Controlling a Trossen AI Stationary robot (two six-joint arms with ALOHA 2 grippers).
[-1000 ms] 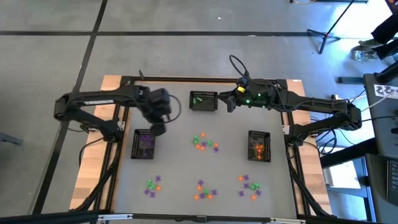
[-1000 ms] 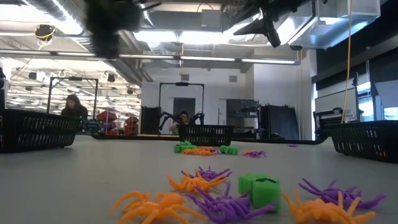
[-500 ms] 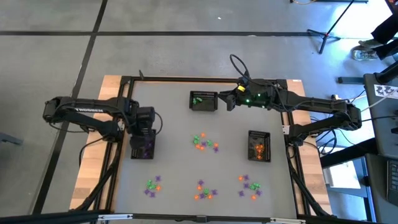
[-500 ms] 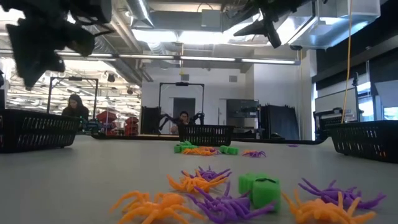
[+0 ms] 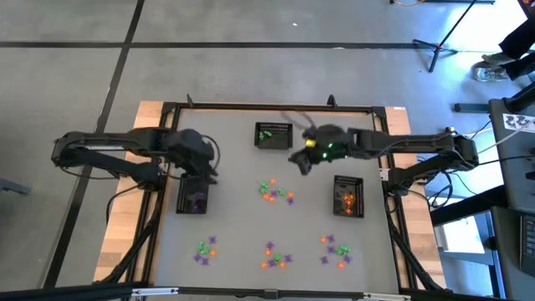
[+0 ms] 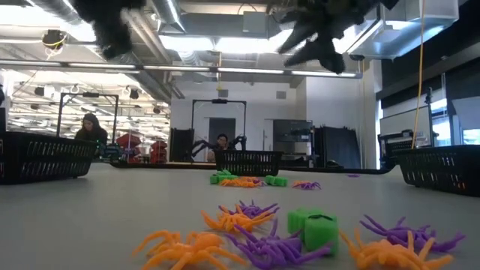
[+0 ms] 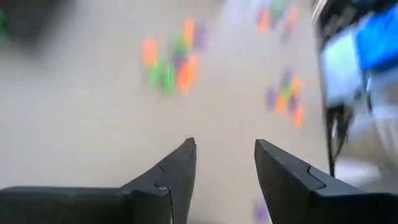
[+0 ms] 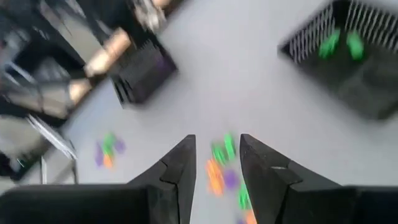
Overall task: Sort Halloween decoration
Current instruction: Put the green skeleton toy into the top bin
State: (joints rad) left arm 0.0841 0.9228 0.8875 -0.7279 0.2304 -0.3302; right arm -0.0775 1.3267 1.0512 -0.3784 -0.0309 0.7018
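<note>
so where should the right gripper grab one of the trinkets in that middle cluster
Come straight down from above, since the trinkets lie flat on the table. Pinch one at the cluster's edge across its small body rather than its thin legs. The right gripper, jaws apart and empty, is already nearby.

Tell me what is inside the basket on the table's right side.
The right basket holds orange trinkets. Their number cannot be made out, and anything beneath them is hidden.
</note>
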